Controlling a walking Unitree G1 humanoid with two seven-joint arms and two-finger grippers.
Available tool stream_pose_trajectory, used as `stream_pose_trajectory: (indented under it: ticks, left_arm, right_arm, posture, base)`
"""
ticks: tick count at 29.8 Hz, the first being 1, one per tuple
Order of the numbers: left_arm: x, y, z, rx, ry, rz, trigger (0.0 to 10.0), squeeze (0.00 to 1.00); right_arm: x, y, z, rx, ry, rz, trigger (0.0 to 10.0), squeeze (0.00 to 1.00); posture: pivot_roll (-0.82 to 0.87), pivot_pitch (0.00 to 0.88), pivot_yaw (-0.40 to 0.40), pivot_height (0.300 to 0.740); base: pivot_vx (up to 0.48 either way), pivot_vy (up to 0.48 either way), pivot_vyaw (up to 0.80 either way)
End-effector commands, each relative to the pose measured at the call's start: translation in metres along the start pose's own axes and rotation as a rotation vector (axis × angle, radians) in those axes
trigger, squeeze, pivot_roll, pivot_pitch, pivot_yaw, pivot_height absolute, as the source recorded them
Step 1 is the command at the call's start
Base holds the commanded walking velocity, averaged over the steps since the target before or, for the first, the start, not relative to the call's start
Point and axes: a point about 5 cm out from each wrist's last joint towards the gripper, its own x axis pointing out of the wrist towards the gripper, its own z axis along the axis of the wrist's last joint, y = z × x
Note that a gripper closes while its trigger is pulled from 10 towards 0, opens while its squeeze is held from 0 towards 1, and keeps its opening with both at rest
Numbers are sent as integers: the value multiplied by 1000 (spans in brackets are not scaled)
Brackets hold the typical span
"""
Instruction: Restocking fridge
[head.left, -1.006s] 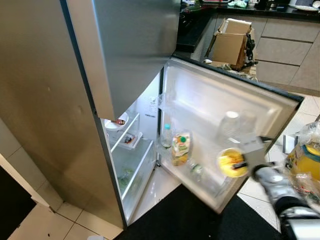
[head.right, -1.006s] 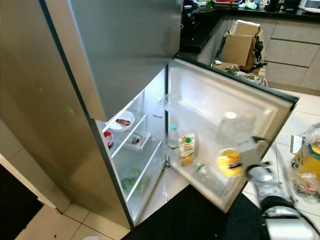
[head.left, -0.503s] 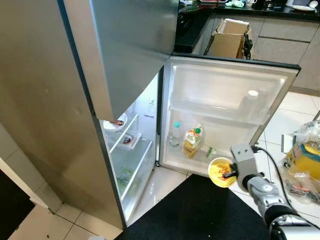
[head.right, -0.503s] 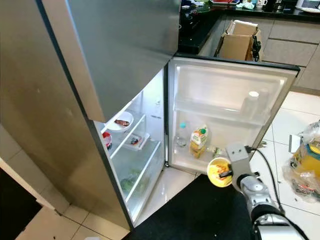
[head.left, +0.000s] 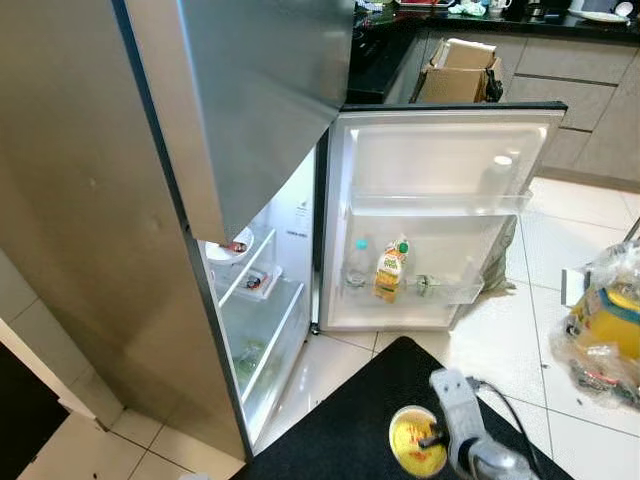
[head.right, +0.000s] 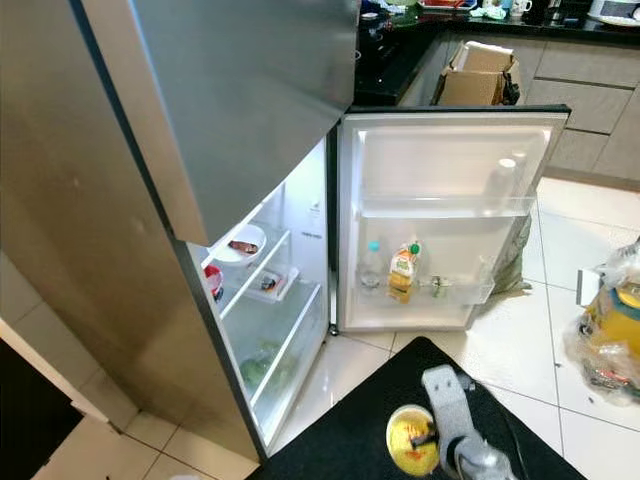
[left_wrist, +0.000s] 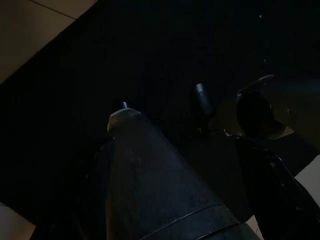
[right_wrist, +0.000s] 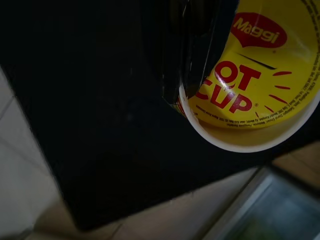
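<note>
My right gripper (head.left: 432, 440) is shut on a yellow Maggi Hot Cup noodle cup (head.left: 416, 441), held low over the black mat (head.left: 350, 430). The cup's yellow lid (right_wrist: 260, 65) is at the upper right of the right wrist view, with a black finger (right_wrist: 200, 45) across its rim. The fridge (head.left: 120, 200) stands open ahead. Its lower door (head.left: 440, 180) is swung wide, and the door shelf (head.left: 465, 293) holds a water bottle (head.left: 359, 264), a yellow carton (head.left: 390, 272) and a small bottle lying down (head.left: 427, 285). In the dark left wrist view, the left gripper's black fingers (left_wrist: 150, 175) hang over the mat.
Inside the fridge are a white bowl (head.left: 232, 245) on a shelf and greens in the bottom drawer (head.left: 250, 352). A plastic bag with yellow goods (head.left: 605, 325) sits on the tiled floor at the right. Cardboard boxes (head.left: 458, 72) stand behind the door by the kitchen cabinets.
My right arm has drawn back and down from the door shelf, carrying the noodle cup to just over the mat. The fridge door has swung wider open.
</note>
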Motion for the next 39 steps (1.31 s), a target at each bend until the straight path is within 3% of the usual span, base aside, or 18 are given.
stream_pose_trajectory:
  ticks: [1, 9, 39]
  left_arm:
    - [-1, -2, -9, 21, 40, -13, 10000, 0]
    - [-1, -3, -9, 33, 46, -18, 10000, 0]
    - [-2, -2, -10, 46, 62, -34, 10000, 0]
  right_arm:
    - [-4, 9, -27, -2, 98, 16, 10000, 0]
    - [-15, 15, -64, 13, 218, 5, 10000, 0]
    - [-21, 21, -81, 0, 265, 7, 10000, 0]
  posture:
    - [-76, 27, 19, 740]
    - [-79, 28, 21, 740]
    - [-84, 27, 35, 740]
  base:
    - [0, 0, 0]
    - [0, -312, 0]
    - [0, -447, 0]
